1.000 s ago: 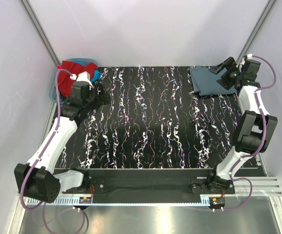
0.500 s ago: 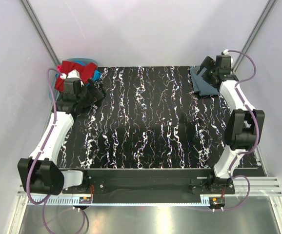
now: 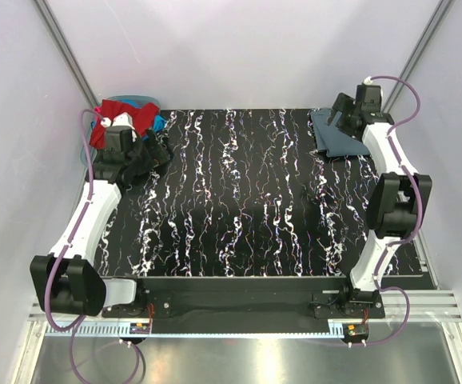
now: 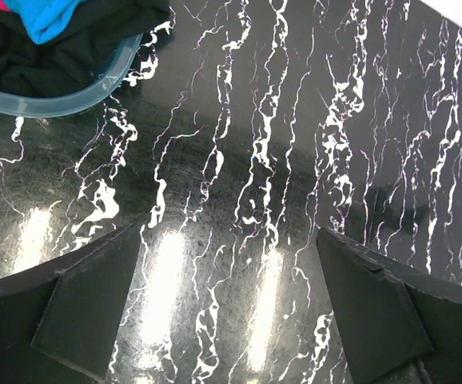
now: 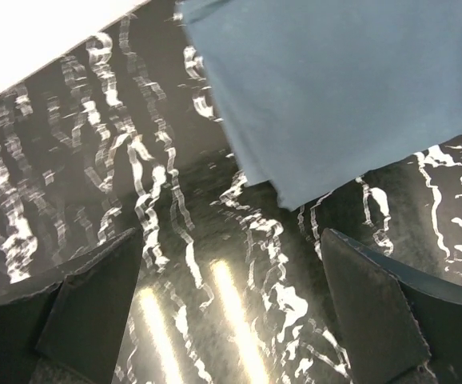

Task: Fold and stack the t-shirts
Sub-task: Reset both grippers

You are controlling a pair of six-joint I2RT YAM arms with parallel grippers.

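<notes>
Left gripper (image 4: 231,308) and right gripper (image 5: 231,314): jaws wide, empty. Far left, the red tee (image 3: 141,118) and bright blue tee (image 4: 47,16) lie heaped in the basket (image 4: 63,100); one pinch may lift both. Far right, a low pass by the right gripper may rumple the folded grey-blue tee (image 5: 335,88).

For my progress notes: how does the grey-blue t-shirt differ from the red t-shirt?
The grey-blue t-shirt lies folded flat; the red t-shirt is bunched up. The grey-blue one rests on the table, far right; the red one sits in the plastic basket, far left. Both are plain cloth.
</notes>
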